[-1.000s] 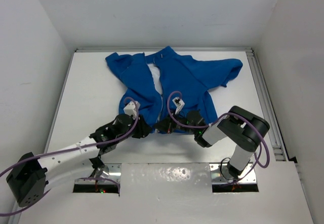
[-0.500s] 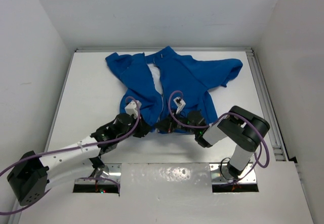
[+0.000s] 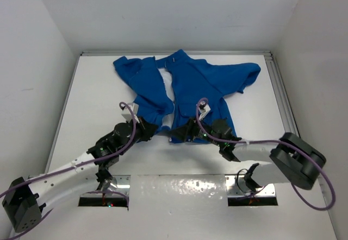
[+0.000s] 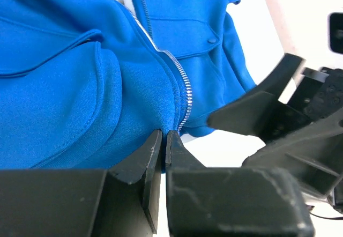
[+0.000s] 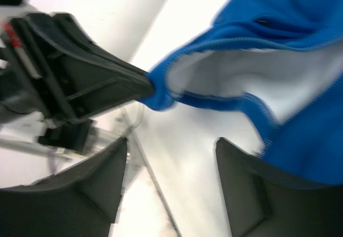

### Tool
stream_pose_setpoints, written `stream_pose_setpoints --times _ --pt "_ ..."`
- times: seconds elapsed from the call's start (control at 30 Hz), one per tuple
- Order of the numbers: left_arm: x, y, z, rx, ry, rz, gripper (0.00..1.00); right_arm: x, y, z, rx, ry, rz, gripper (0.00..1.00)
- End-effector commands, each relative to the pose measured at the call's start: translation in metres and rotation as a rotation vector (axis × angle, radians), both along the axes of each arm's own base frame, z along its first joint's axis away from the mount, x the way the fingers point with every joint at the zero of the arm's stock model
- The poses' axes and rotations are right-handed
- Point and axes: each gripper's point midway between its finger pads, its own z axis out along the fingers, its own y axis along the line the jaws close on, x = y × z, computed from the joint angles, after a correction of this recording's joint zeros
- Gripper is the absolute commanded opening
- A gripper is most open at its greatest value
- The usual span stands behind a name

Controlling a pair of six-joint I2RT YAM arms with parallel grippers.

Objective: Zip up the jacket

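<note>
Bright, even light falls from overhead; the white counter (image 3: 92,99) shows only faint, soft shadows, and the metal plate (image 3: 179,188) at its near edge glints dully. The left wrist view is crisp on the zipper (image 4: 185,89), with the left hand (image 4: 163,134), close to the lens, dark and soft. The right wrist view is blurred throughout.

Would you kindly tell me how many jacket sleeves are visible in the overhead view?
2. One sleeve lies bunched at the far-left corner of the jacket; the other sleeve stretches toward the far right. Neither seems hidden.
</note>
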Motion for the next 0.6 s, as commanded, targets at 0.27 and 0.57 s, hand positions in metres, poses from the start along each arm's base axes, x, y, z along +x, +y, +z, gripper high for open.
stream_pose_setpoints --times 0.27,0.57 --pt "0.011 0.008 0.026 -0.079 -0.063 0.081 0.00 -0.003 -0.047 -0.095 -0.453 0.131 -0.112 0.00" --pt "0.003 0.005 0.013 -0.084 -0.035 0.046 0.00 0.022 -0.024 -0.097 -0.582 0.113 -0.073 0.40"
